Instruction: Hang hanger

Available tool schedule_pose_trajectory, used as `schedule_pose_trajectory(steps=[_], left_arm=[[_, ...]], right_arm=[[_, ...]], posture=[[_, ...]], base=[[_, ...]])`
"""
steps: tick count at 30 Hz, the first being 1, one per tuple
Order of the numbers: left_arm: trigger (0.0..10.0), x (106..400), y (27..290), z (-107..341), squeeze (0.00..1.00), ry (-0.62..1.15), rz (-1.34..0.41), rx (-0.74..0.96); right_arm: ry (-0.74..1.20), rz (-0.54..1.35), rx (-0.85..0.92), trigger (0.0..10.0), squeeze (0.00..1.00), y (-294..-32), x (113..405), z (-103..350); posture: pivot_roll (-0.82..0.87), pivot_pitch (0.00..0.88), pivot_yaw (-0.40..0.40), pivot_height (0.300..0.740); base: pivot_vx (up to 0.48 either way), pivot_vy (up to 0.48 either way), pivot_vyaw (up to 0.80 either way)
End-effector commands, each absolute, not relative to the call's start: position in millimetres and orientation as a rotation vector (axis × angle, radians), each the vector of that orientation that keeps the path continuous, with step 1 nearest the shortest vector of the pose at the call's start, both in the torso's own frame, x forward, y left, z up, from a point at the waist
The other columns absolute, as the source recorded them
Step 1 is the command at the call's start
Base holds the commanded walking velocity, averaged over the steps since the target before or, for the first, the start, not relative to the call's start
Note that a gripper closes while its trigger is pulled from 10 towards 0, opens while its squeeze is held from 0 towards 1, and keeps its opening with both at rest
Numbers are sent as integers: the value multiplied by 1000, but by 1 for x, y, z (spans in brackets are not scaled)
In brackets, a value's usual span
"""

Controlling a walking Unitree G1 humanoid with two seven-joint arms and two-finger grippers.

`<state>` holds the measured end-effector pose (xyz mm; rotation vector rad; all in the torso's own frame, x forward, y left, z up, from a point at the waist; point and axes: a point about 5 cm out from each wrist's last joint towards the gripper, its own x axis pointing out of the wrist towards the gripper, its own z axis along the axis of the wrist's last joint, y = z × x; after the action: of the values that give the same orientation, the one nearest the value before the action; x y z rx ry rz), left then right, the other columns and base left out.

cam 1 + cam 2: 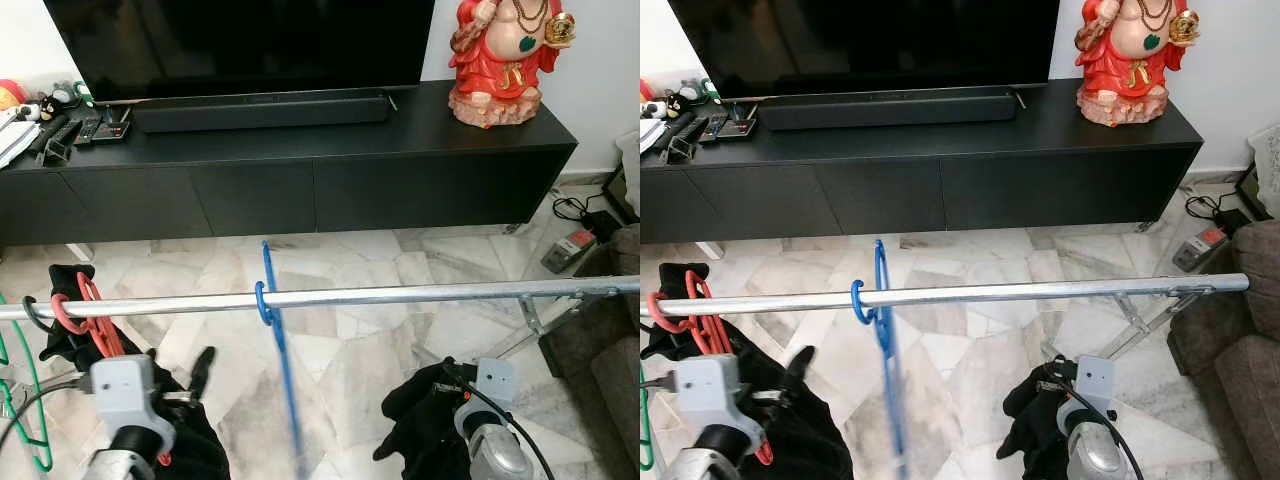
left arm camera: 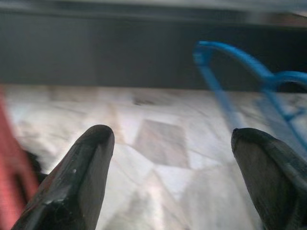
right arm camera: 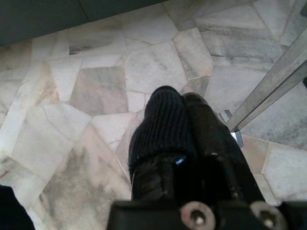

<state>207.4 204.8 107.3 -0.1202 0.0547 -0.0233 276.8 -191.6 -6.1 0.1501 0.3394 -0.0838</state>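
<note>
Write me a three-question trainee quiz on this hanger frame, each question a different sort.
1. True or false: the blue hanger is hooked over the metal rail.
2. Which fits the left gripper? A) shut on the blue hanger B) open, holding nothing C) shut on the rail
3. Fill in: beyond the rail, the red statue stands on a black ____.

Key: 1 true. 2 B. 3 cabinet. The right gripper is shut and empty, well above the floor.
</note>
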Motion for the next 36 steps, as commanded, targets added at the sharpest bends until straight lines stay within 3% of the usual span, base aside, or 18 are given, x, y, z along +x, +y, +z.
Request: schedule_pose_trajectory(steps=[1,6,17,28,29,30,31,36], left_arm=[[10000,206,202,110,1000,68,-65,-118],[10000,214,185,120,1000,79,-275,-94],[10000,218,182,130,1000,85,-357,-54],[10000,218,162,137,1000,135,-534,-49],[10000,219,162,135,525,140,-530,-37],[10000,220,162,134,525,144,-528,-27],[10000,222,163,131,0,160,-512,3],[10000,229,164,118,0,213,-444,54]], right_arm=[[356,-74,154,10000,0,-189,276,-8],[361,-77,150,10000,0,-192,275,-9],[373,-68,151,10000,0,-189,273,-11],[386,-60,146,10000,0,-189,271,-13],[386,-59,146,10000,0,-188,271,-13],[386,-59,146,10000,0,-188,271,-13],[387,-58,146,10000,0,-188,271,-13],[387,-56,146,10000,0,-187,271,-14]], posture=[[-4,206,40,740],[-12,207,39,740],[-10,207,38,740],[-13,208,37,740],[-14,208,38,740],[-14,208,38,740],[-18,204,39,740],[-22,195,40,740]], base=[[0,0,0],[0,0,0],[0,0,0],[0,0,0],[0,0,0],[0,0,0],[0,0,0],[0,0,0]])
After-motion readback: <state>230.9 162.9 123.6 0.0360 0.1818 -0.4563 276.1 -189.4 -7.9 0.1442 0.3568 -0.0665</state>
